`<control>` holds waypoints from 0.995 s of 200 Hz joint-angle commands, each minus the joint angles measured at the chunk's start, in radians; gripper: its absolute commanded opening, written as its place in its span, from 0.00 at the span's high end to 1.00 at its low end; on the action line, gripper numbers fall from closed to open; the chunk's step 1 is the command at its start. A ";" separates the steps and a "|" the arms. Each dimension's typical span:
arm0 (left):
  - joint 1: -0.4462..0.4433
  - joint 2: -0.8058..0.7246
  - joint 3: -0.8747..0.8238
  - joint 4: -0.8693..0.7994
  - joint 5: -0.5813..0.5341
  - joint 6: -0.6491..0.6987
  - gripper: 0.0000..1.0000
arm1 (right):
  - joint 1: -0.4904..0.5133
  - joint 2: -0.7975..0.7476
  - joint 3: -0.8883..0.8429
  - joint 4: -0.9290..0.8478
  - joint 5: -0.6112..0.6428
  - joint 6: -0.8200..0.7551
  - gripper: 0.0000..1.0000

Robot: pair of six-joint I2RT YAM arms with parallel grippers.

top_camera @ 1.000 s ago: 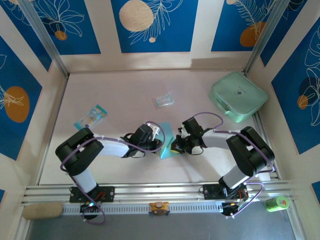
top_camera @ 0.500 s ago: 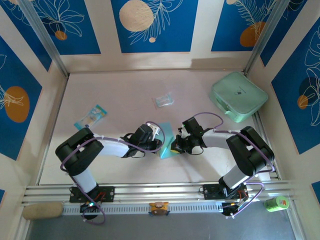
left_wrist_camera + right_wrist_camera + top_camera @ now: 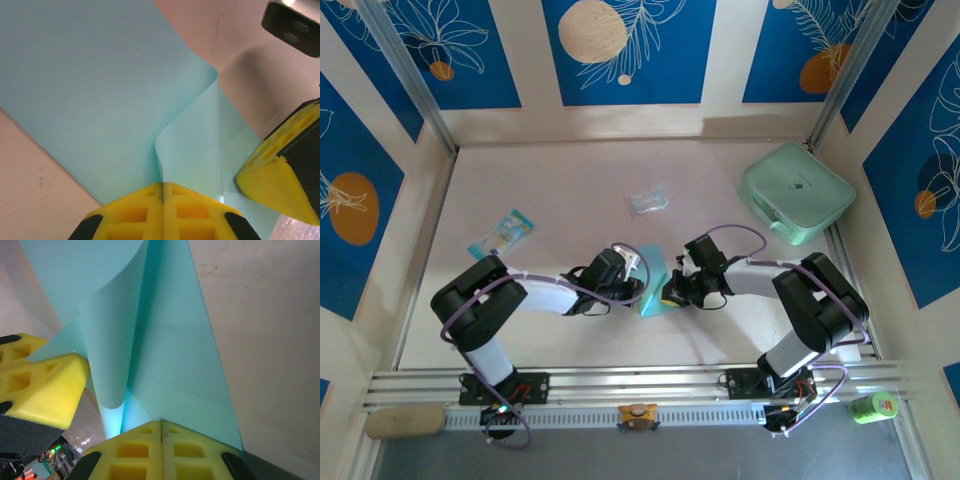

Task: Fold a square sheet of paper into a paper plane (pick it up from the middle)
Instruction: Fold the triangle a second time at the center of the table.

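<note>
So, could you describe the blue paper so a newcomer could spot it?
On the table, look where the arms meet. The paper is pinched by the left claw and right claw. It is plain light blue, unlike the printed packet and clear wrapper farther back.

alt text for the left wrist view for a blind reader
The left gripper, its yellow jaws closed, pinches the near edge of a light-blue sheet of paper, which curls up into a fold ahead of it. The right gripper sits at the sheet's right edge, over a pinkish table.
</note>
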 commanded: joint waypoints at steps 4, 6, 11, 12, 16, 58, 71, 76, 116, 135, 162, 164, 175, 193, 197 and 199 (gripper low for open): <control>0.008 -0.015 -0.006 -0.013 -0.027 0.015 0.99 | -0.005 0.026 -0.017 -0.067 0.032 -0.018 0.99; 0.008 -0.015 -0.007 -0.013 -0.026 0.015 0.99 | -0.005 0.027 -0.017 -0.067 0.032 -0.018 0.99; 0.008 -0.015 -0.006 -0.016 -0.026 0.016 1.00 | -0.005 0.027 -0.018 -0.068 0.032 -0.018 0.99; 0.009 -0.015 -0.006 -0.017 -0.026 0.016 1.00 | -0.005 0.027 -0.018 -0.068 0.032 -0.018 0.99; 0.009 -0.017 -0.006 -0.019 -0.028 0.017 1.00 | -0.005 0.028 -0.017 -0.068 0.032 -0.018 0.99; 0.009 -0.011 -0.006 -0.012 -0.019 0.020 1.00 | -0.005 0.028 -0.017 -0.066 0.031 -0.017 0.99; 0.009 -0.002 -0.006 -0.008 -0.012 0.020 1.00 | -0.005 0.027 -0.017 -0.066 0.031 -0.017 0.99; 0.008 0.001 -0.005 -0.003 -0.009 0.018 1.00 | -0.005 0.027 -0.018 -0.066 0.031 -0.017 0.99; 0.008 0.021 0.002 -0.005 0.010 0.015 1.00 | -0.005 0.027 -0.015 -0.068 0.029 -0.018 0.99; 0.008 0.027 0.002 -0.012 0.011 0.017 1.00 | -0.005 0.025 -0.012 -0.068 0.029 -0.018 0.99; 0.009 0.032 0.002 -0.022 0.013 0.015 1.00 | -0.005 0.014 -0.008 -0.061 0.024 -0.012 0.96; 0.010 0.032 0.003 -0.021 0.013 0.015 1.00 | -0.006 0.011 -0.007 -0.057 0.023 -0.011 0.96; 0.009 0.034 0.002 -0.018 0.017 0.014 1.00 | -0.007 -0.005 -0.001 -0.048 0.019 -0.007 0.94; 0.009 0.039 0.007 -0.020 0.022 0.013 1.00 | -0.008 -0.042 0.014 -0.031 0.014 -0.001 0.93; 0.010 0.041 0.009 -0.021 0.022 0.014 1.00 | -0.008 -0.050 0.017 -0.029 0.013 0.002 0.93; 0.009 0.040 0.008 -0.021 0.022 0.013 1.00 | -0.009 -0.054 0.018 -0.027 0.013 0.003 0.93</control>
